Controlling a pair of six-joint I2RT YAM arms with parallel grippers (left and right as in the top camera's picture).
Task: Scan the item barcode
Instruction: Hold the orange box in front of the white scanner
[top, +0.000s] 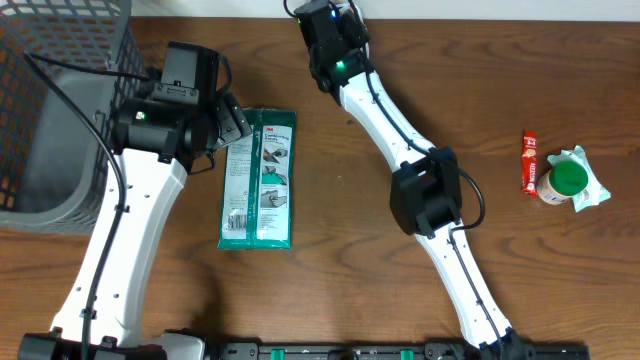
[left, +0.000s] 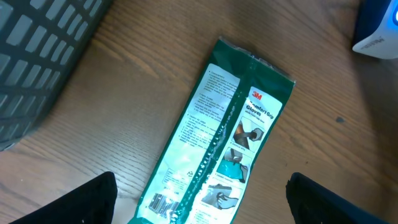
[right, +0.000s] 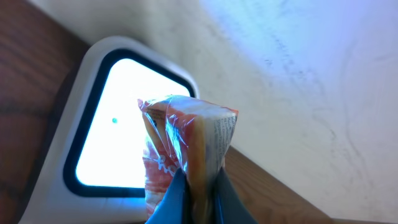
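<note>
In the right wrist view my right gripper (right: 202, 200) is shut on an orange-and-red packet in clear wrap (right: 186, 134). The packet stands upright just in front of the scanner's lit window (right: 115, 127). Seen from overhead, that gripper (top: 332, 28) is at the table's back edge and hides the packet. My left gripper (top: 232, 122) hangs open over the top left of a flat green glove package (top: 258, 180). The left wrist view has this package (left: 224, 137) lying between the wide-spread fingers (left: 84, 200), its barcode (left: 163, 203) facing up. Nothing is held there.
A grey wire basket (top: 60, 110) fills the far left. At the right lie a red snack bar (top: 530, 162) and a green-lidded tub on a pale wrapper (top: 568, 182). The scanner's white corner (left: 376, 31) shows beyond the green package.
</note>
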